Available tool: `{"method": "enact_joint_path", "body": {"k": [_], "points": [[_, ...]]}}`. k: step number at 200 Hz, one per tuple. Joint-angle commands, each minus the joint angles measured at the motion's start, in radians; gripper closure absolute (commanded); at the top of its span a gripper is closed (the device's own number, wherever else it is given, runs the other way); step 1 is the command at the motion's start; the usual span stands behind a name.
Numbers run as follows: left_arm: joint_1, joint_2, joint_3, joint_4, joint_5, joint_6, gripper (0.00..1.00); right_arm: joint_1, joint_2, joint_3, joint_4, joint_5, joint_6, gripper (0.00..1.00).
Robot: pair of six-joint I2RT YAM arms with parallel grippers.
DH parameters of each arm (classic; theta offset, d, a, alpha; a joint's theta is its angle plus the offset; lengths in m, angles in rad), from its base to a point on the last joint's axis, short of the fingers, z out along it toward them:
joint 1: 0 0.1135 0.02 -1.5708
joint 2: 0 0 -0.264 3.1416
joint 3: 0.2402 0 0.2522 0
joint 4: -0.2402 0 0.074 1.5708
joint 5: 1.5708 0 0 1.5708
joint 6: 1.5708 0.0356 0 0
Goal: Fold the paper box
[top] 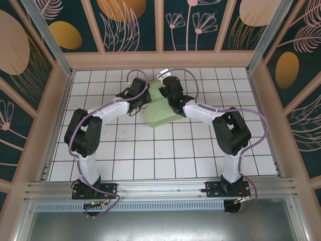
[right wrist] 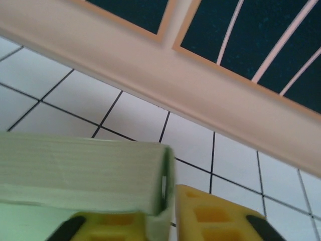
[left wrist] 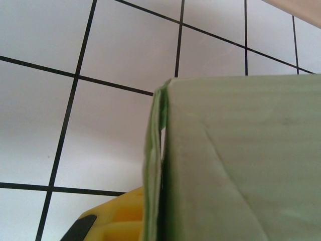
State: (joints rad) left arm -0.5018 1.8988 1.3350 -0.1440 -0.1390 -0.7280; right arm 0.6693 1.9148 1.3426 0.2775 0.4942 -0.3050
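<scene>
Around the workspace stands a closed-in room: dark teal panels (top: 130, 25) painted with pale leaf and flower outlines and orange ovals, set in pale wooden framing (top: 160, 59). Inside it the surface (top: 150, 155) is matte white, ruled by thin black lines into square tiles. Along its near edge runs a silver rail (top: 160, 188) that carries the 2 arm bases. The left arm (top: 85, 135) and the right arm (top: 230, 135), black and white with purple cables (top: 262, 131) looping alongside, both reach to the far middle of the surface, their wrists close together.

Between those wrists sits the box (top: 163, 115), pale mint-green card, on the tiles near the far wall. Its near end lies bare.

In the left wrist view a wall of the box (left wrist: 241, 160) stands upright at the right, its doubled edge toward the camera, with tiles (left wrist: 115, 65) behind it. The left jaws are pressed together on that edge: 1 yellow finger (left wrist: 108, 226) sits against its left side, and the other is hidden by the card.

In the right wrist view a box wall (right wrist: 80, 170) runs in from the left and ends in a short corner. The right jaws are closing on that corner, with 1 yellow finger on each side (right wrist: 108, 226) (right wrist: 215, 218). Beyond, the tiles (right wrist: 130, 118) meet the wooden foot of the far wall (right wrist: 175, 85).
</scene>
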Motion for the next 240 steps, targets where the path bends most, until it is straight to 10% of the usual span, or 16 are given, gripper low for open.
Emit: {"method": "enact_joint_path", "body": {"k": [1, 132, 177, 211, 240], "points": [[0.0, -0.017, 0.01, -0.022, -0.001, -0.006, 1.0, 0.024, 0.026, 0.049, 0.058, 0.119, -0.036, 0.97], [0.0, -0.023, 0.018, -0.024, 0.012, -0.011, 1.0, 0.087, 0.158, 0.105, 0.158, 0.416, -0.159, 1.0], [0.0, -0.015, 0.022, -0.032, 0.009, -0.009, 1.0, 0.09, 0.082, 0.067, 0.139, 0.317, -0.076, 1.0], [0.0, -0.005, 0.039, -0.047, -0.003, -0.001, 1.0, 0.097, -0.024, -0.018, 0.146, 0.148, -0.03, 0.48], [0.0, -0.001, 0.05, -0.06, -0.02, 0.007, 1.0, 0.101, -0.123, -0.115, 0.158, 0.065, 0.017, 0.28]]}}
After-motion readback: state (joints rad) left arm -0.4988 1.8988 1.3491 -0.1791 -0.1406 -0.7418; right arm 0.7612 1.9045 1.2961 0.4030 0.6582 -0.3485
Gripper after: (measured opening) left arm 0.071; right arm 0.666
